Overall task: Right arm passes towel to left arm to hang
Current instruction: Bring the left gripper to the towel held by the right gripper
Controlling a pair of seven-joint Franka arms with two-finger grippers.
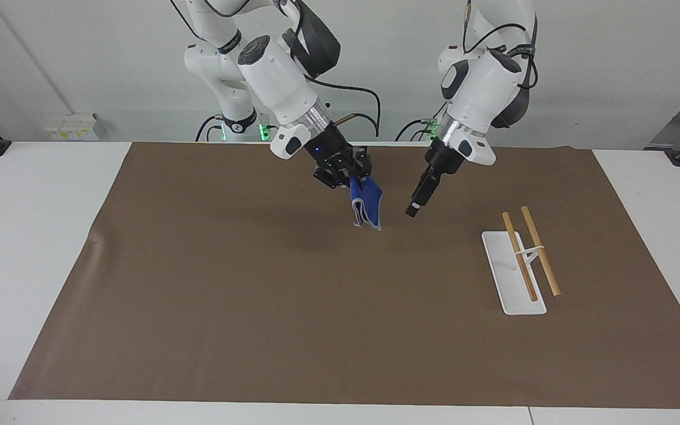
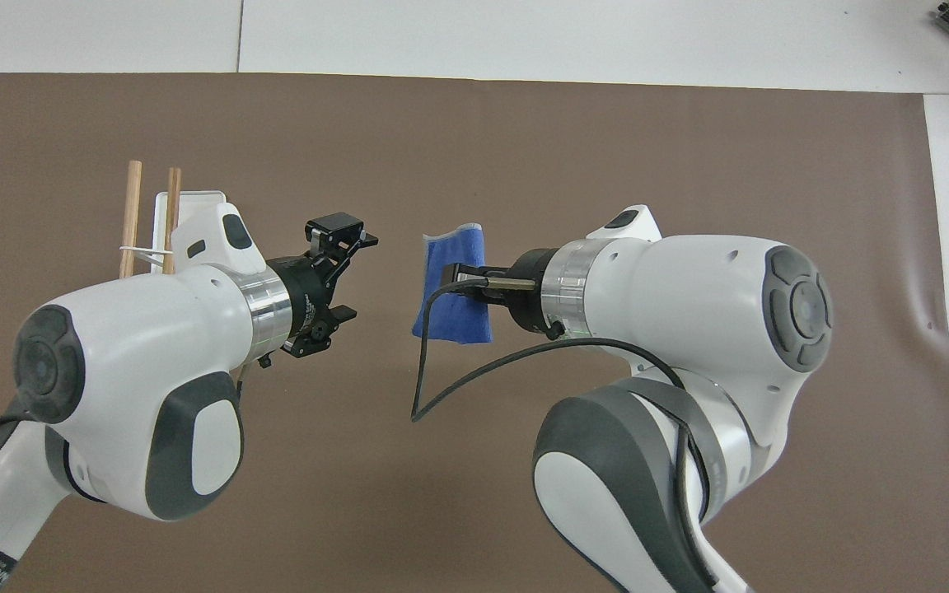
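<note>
The blue towel (image 1: 367, 208) (image 2: 451, 288) hangs folded in the air over the middle of the brown mat, its lower edge well above the surface. My right gripper (image 1: 353, 177) (image 2: 446, 278) is shut on the towel's upper edge. My left gripper (image 1: 414, 208) (image 2: 357, 276) is open and hovers beside the towel, toward the left arm's end of the table. It points at the cloth with a small gap between them and does not touch it.
A white rack base (image 1: 514, 283) (image 2: 194, 202) carrying two wooden rods (image 1: 540, 251) (image 2: 130, 218) stands toward the left arm's end of the table. The brown mat (image 1: 257, 295) covers most of the white tabletop.
</note>
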